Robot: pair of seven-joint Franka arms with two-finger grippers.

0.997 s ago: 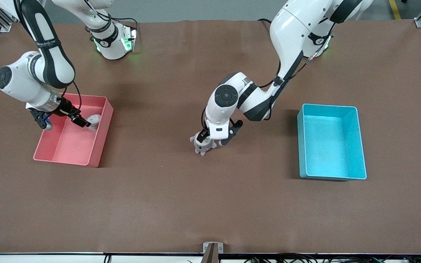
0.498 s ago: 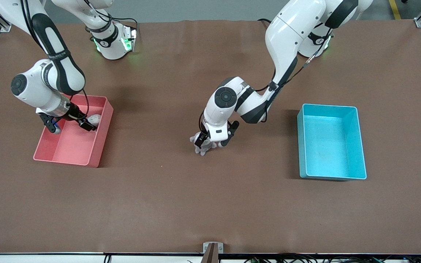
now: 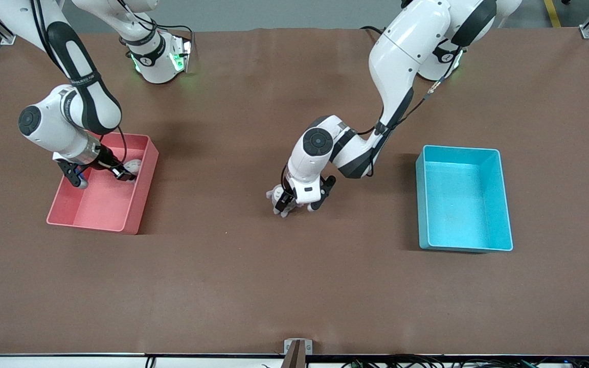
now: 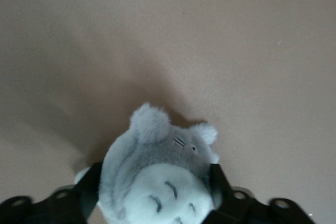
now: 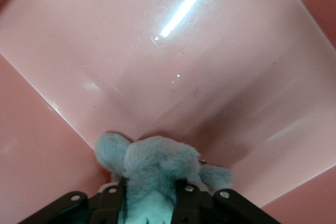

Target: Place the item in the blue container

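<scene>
The brown table [image 3: 294, 286] fills nearly everything I see, a matte sheet with faint creases, its edge nearest the front camera lined with cables and a small metal bracket. Grey floor and aluminium frame posts show along the top, where my two bases stand.

Two bins sit on it, same shape. The blue container [image 3: 499, 204] lies toward my left arm's end of the table, open side up, with nothing visible inside it. The pink bin [image 3: 141, 194] lies toward my right arm's end, well apart from the blue one.

Two plush toys, one per gripper. The grey plush [image 3: 277, 198] lies on the bare table about midway between the bins, well apart from the blue container. My left gripper [image 3: 302, 203] is down around it; in the left wrist view my black fingers [image 4: 218, 179] stand on both sides of its furry body [image 4: 157, 182], still nearly wide open and only starting to close, while it rests on the table. The second plush [image 3: 132, 166], pale teal in the right wrist view [image 5: 157, 163], is inside the pink bin, in the corner nearest my right base. My right gripper [image 3: 101, 173] reaches into that bin and is clamped on this toy, the fur squeezed between my fingers [image 5: 185, 203].
</scene>
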